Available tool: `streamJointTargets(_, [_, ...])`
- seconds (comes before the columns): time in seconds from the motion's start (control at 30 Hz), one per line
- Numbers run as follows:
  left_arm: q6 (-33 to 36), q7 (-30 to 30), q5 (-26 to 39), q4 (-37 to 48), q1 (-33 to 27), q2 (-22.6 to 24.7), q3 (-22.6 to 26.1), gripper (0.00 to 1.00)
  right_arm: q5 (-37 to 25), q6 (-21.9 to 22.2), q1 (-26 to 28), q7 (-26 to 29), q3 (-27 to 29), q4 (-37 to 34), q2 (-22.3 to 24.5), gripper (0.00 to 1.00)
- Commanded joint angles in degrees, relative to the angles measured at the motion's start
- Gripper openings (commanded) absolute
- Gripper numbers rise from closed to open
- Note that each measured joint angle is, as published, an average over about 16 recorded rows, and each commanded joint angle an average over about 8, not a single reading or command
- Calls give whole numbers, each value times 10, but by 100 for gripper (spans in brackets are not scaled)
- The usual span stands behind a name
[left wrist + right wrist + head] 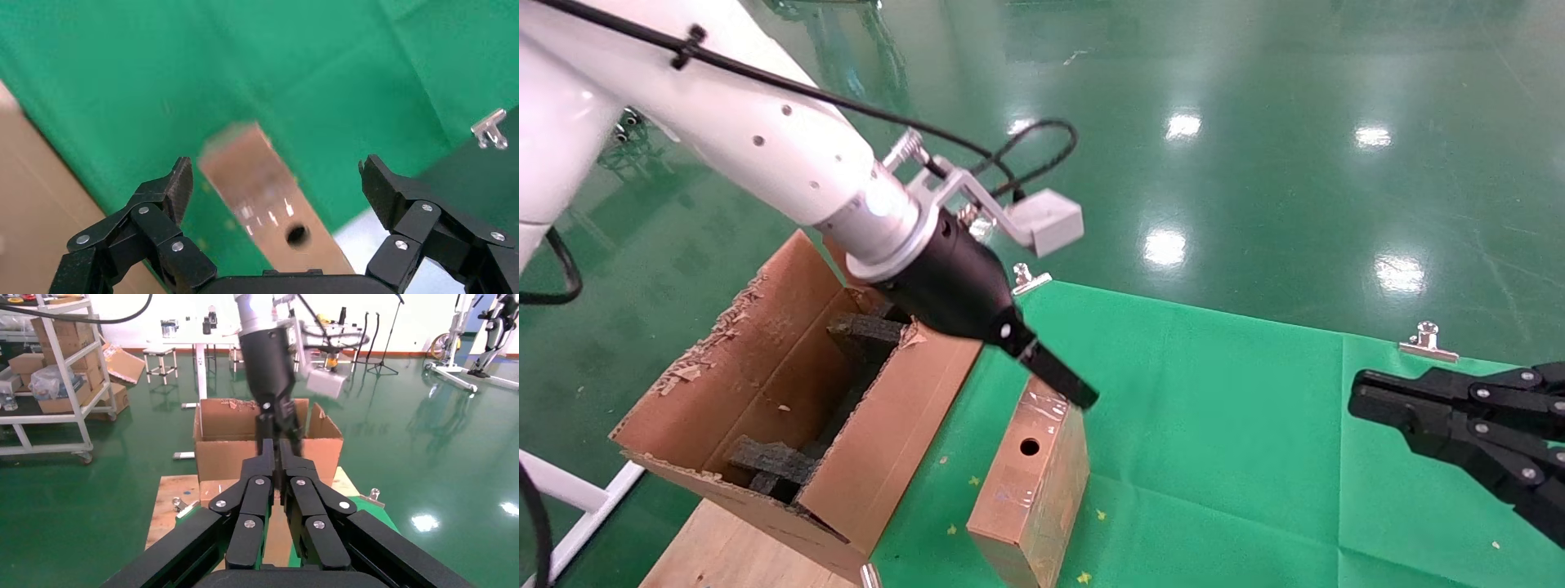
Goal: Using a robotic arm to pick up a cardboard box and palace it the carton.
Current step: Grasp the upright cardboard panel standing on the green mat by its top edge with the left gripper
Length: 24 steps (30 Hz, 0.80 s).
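Fingers point(179, 184) of the left gripper point(275, 184) are spreading wide above the cardboard box point(263, 190), seen from its wrist. Head view is showing the carton point(764, 408) beside it. Right gripper point(276, 456) is sitting closed, empty.

A bright green cloth point(1222, 425) covers the work surface, creased in straight fold lines. Two small silver metal binder clips grip its far edge, one toward the left point(1030, 279) and one toward the right point(1428, 341). Tiny yellow specks point(1083, 577) lie scattered on the cloth near its near edge. At the near left, a pale bare wooden board point(731, 551) shows beside the cloth. Beyond lies a glossy dark green floor point(1254, 122) with bright ceiling-light reflections. Far off stand a white metal shelving rack point(58, 380) stacked with brown boxes, and a white table point(196, 346).
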Motion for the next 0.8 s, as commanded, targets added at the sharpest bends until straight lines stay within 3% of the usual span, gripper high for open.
streamJointTargets(0.03, [0, -39, -23, -2, -23, 4, 53, 100, 0, 0, 0, 0, 0, 0, 0, 0])
streamJointTargets(0.17, [-5, -73, -54, 2, -46, 17, 120, 100, 0, 0, 0, 0, 0, 0, 0, 0])
streamJointTargets(0.3, [-13, -84, -74, 16, -50, 32, 157, 100, 0, 0, 0, 0, 0, 0, 0, 0])
streamJointTargets(0.8, [-25, -77, -73, 63, -29, 71, 203, 100, 0, 0, 0, 0, 0, 0, 0, 1])
